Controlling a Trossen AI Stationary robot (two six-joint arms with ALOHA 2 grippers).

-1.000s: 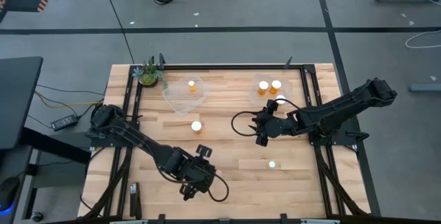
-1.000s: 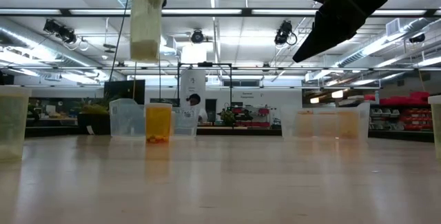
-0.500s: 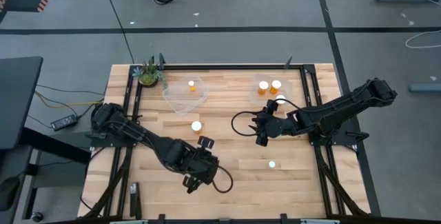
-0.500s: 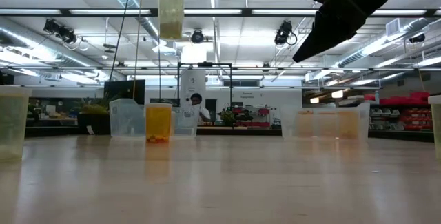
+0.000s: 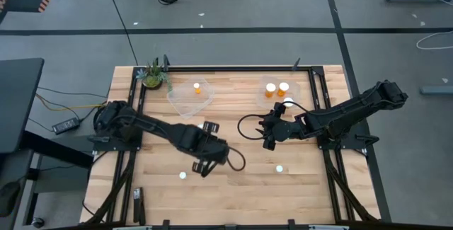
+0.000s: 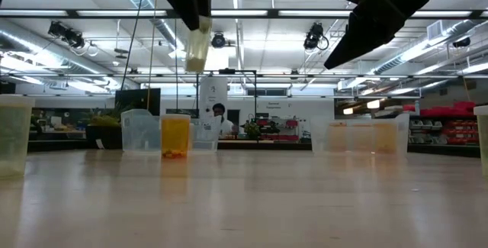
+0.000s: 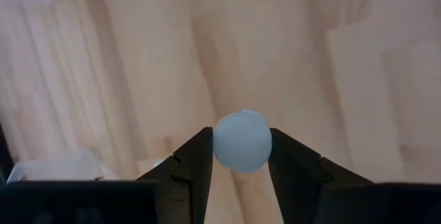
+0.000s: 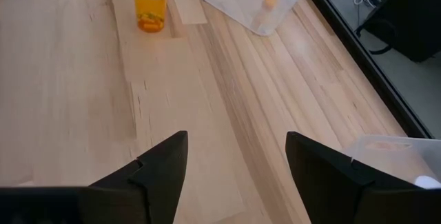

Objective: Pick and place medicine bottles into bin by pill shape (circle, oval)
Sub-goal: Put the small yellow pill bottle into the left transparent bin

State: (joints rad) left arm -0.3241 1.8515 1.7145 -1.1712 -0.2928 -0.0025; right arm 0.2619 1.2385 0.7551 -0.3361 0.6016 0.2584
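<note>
The left claw pinches a medicine bottle by its round, ridged white cap, one dark angular finger pressed to each side. In the low view the bottle hangs upright below the claw, a pale translucent cylinder well clear of the counter. Seen from above, this claw sits over the middle of the wooden counter, whose top is made of pale butcher-block strips.

The right claw is spread, nothing between its two broad dark fingers, and it hovers just right of the counter's centre.

Taking the left claw as landmark: a white-capped bottle stands just beyond it, toward the far edge; a small white cap shows on the near side, and another off to its right. Farther back sits a clear plastic tub, tilted, with an orange bottle inside. To the far right of it, two more amber bottles stand side by side in a second clear tub, with another white cap nearby. A small potted plant occupies the far left corner.
</note>
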